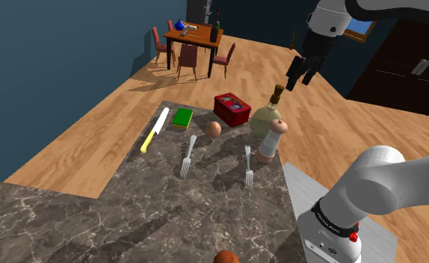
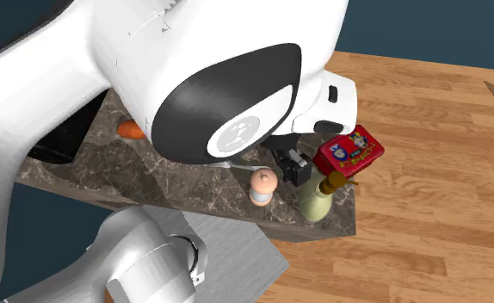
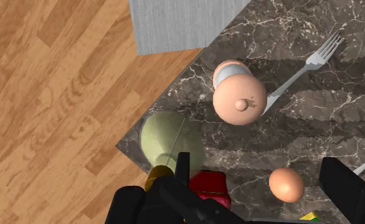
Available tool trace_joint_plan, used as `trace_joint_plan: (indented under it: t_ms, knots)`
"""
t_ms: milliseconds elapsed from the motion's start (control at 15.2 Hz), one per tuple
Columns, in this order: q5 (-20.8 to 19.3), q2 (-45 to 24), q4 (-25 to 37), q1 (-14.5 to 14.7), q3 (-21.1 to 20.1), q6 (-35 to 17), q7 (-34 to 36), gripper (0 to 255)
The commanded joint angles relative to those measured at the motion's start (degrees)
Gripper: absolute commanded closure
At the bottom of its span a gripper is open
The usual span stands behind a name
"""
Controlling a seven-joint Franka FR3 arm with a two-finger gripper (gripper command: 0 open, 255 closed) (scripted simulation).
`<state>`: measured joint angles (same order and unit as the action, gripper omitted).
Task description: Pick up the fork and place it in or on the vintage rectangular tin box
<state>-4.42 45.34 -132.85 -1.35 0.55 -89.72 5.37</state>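
Two grey forks lie on the marble counter, one point(image 1: 188, 157) nearer the shoulder view's left, the other point(image 1: 248, 167) beside the pepper mill point(image 1: 269, 142). The red rectangular tin box point(image 1: 232, 109) stands at the counter's far edge, next to a pale green corked bottle point(image 1: 269, 116). My black gripper point(image 1: 299, 81) hangs high above the bottle, open and holding nothing. In the wrist view its fingers point(image 3: 350, 191) stand wide apart, with the tin point(image 3: 208, 184), bottle point(image 3: 172, 140), mill point(image 3: 238, 95) and one fork point(image 3: 299, 70) far below. The tin point(image 2: 350, 151) also appears in the second exterior view.
A brown egg point(image 1: 213, 128), a green sponge point(image 1: 182, 117) and a yellow-handled knife point(image 1: 154, 131) lie left of the tin. An orange object point(image 1: 226, 258) sits at the counter's near edge. Wooden floor surrounds the counter; a dining table with chairs point(image 1: 194, 41) stands far behind.
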Motion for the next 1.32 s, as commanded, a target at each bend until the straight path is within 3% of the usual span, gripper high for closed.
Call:
trace_joint_plan:
  t_ms: [0, 726, 1254]
  knots:
    - [0.0, 0.0, 0.0, 0.0, 0.0, 0.0, 0.0, 0]
    - [7.72, 6.05, -22.56, -2.41, -11.38, -18.38, 24.68, 0]
    - [14.37, -1.47, -31.7, -2.64, -22.73, -36.23, 44.39, 0]
